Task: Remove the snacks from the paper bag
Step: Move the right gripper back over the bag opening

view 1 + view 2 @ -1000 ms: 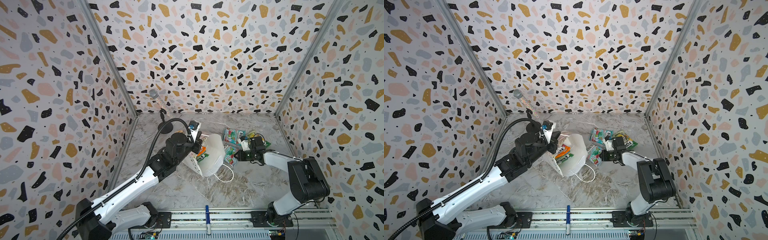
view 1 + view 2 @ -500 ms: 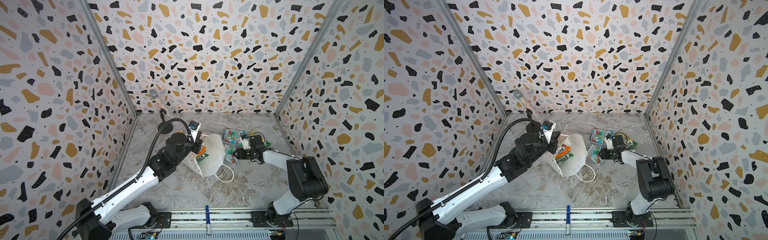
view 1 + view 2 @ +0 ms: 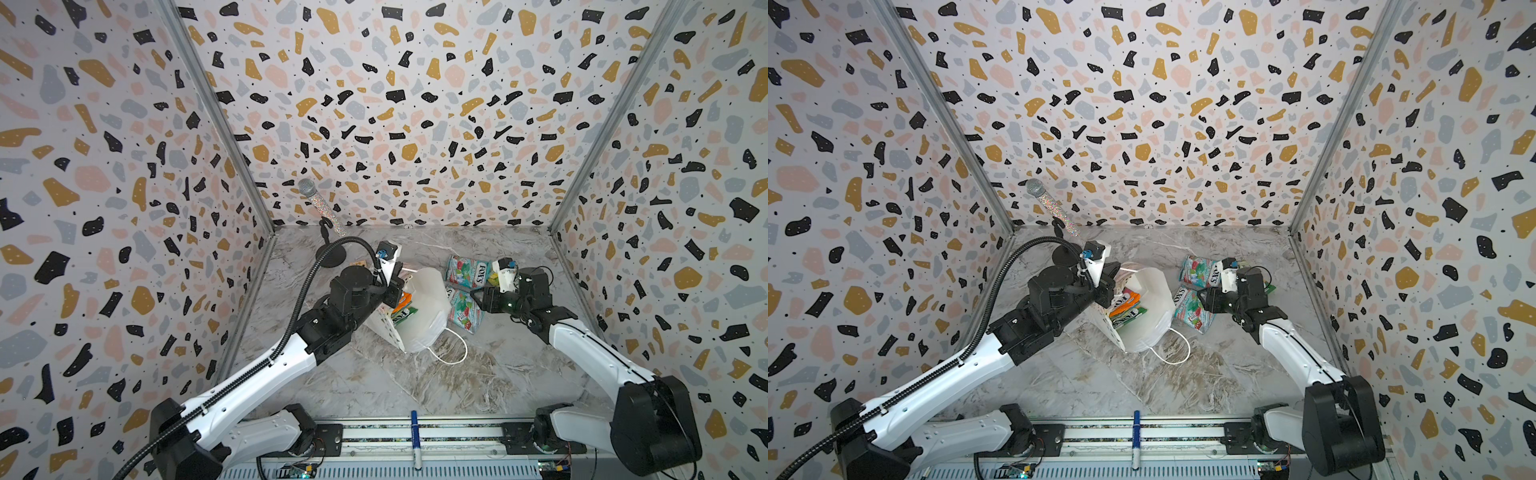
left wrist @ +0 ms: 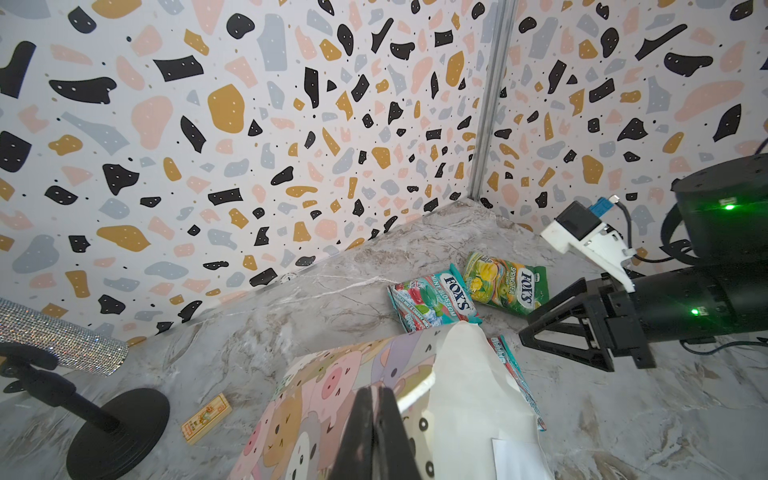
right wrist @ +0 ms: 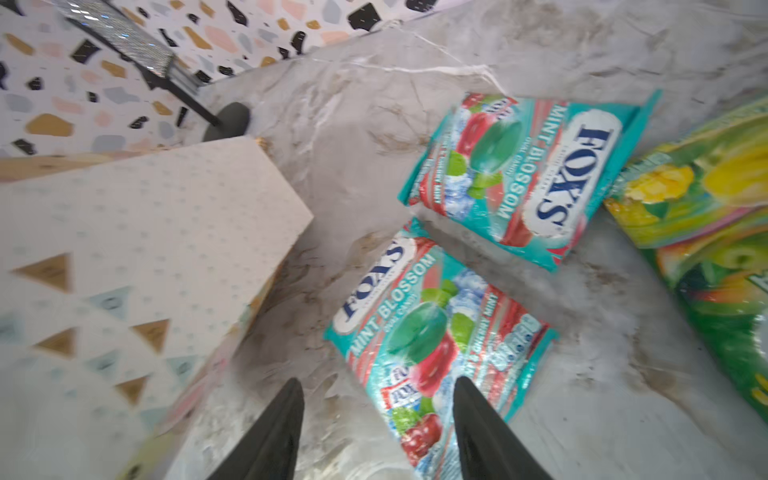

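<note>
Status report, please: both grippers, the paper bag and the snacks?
Left gripper shut on paper bag rim. Right gripper open, empty, over a teal packet. Three packets out on table, others inside bag. Nothing blocking.

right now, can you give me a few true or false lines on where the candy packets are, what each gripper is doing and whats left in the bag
1. Two teal-red packets lie on the table outside the paper bag. True.
2. The right gripper is clamped on a packet. False: its jaws stand open and empty by the nearer teal-red one.
3. The left gripper is shut on the paper bag's rim. True.
4. The paper bag is empty. False: an orange packet and a green packet show inside.
</note>
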Robot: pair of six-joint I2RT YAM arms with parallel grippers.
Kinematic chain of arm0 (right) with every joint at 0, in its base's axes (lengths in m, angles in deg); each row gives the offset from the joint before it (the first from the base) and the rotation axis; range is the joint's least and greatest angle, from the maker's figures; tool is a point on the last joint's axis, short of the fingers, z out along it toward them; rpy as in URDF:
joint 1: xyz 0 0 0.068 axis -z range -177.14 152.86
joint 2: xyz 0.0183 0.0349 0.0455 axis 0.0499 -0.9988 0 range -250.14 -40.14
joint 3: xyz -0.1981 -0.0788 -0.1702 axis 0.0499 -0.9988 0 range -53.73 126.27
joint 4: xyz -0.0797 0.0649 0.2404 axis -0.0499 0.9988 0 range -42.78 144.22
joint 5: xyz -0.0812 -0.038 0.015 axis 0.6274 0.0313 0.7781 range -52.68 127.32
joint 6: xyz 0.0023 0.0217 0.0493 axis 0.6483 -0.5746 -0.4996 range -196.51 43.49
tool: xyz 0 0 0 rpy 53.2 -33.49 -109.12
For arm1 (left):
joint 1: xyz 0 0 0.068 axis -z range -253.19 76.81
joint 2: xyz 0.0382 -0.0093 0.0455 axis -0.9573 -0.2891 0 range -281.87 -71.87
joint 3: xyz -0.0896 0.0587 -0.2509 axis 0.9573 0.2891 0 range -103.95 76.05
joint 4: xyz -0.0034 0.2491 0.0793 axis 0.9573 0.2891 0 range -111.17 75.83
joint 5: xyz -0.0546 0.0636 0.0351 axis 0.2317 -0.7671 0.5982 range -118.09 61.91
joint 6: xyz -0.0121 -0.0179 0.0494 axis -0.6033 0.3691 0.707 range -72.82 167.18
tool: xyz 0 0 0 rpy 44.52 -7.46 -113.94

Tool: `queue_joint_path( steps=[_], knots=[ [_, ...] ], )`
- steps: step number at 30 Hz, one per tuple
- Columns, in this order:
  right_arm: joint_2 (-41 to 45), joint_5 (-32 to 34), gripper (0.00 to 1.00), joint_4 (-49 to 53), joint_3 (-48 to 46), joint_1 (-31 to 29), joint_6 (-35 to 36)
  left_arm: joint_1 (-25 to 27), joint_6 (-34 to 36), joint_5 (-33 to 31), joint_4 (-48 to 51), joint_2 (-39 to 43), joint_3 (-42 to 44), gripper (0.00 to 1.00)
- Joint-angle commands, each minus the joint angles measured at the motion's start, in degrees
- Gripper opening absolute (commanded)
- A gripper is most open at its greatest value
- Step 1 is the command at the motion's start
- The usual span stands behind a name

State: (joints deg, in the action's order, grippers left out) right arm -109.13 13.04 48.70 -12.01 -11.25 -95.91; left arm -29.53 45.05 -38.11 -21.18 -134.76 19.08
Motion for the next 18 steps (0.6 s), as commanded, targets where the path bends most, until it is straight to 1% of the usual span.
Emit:
queue_joint_path(
  steps=[1,5,9,11,13,15,18],
  knots=[
    [4.90,-4.89,0.59,1.12,0.20,-4.02,-1.65,-0.09,0.46,-0.28,-2.01,1.11,-0.07,0.00],
    [8.70,-5.64,0.58,1.01,1.13,-9.92,-2.05,-0.07,0.22,-0.01,-2.23,1.02,0.08,0.00],
    [9.10,-6.62,0.56,-1.39,1.92,-15.69,-3.93,-0.07,0.00,0.37,-2.24,0.79,0.04,0.00],
    [8.31,-6.53,0.55,-3.18,2.05,-18.76,-4.48,-0.07,-0.07,0.43,-2.16,0.67,-0.05,0.00],
    [6.93,-4.34,0.53,-4.02,2.52,-21.84,-4.56,-0.07,-0.15,0.49,-2.18,0.67,0.00,0.00],
    [4.84,-2.12,0.53,-3.67,3.66,-24.58,-3.91,-0.07,-0.15,0.64,-2.19,0.67,-0.14,0.00],
    [0.37,-0.71,0.51,-4.03,5.63,-27.75,-3.81,-0.07,-0.17,0.69,-2.07,0.75,-0.16,0.00]
  ],
)
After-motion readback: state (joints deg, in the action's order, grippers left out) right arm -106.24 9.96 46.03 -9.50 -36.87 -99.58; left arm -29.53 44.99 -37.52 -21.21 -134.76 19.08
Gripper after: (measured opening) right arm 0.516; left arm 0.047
